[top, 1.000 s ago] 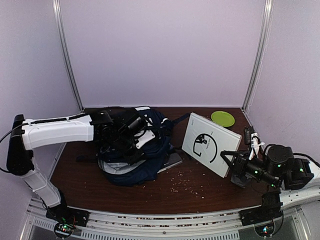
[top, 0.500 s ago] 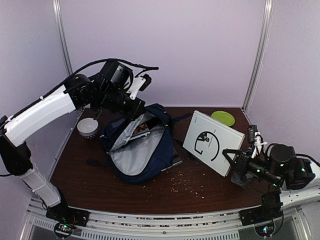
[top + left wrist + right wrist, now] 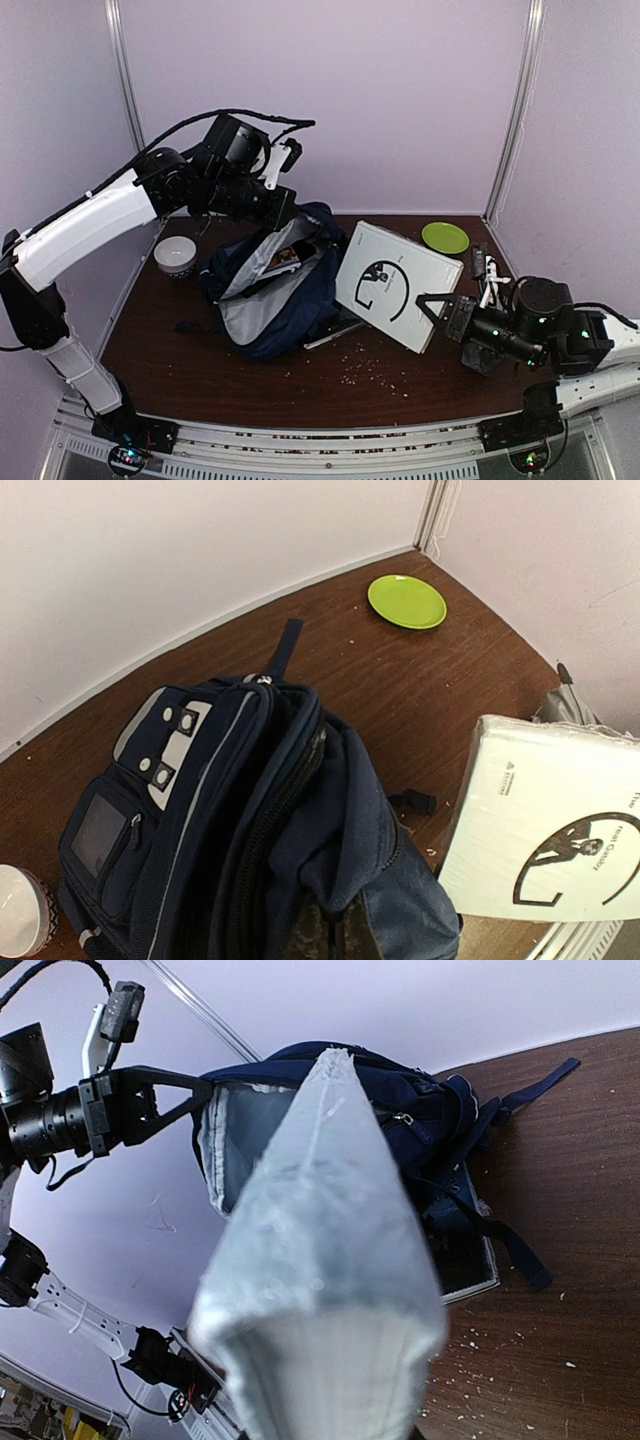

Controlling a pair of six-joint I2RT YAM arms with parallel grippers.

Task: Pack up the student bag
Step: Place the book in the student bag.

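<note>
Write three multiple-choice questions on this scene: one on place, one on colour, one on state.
1. Where is the green plate? A) back right of the table B) front left C) centre
2. What colour is the bag? A) red B) navy blue C) yellow
3. How is the white book? A) flat on the table B) inside the bag C) held tilted by the right gripper
Answers: 1 A, it sits by the rear right corner; 2 B, its fabric is dark blue; 3 C, the gripper clamps its edge.

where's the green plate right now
In the top view the green plate lies at the far right corner of the table, just beyond the white book.
</note>
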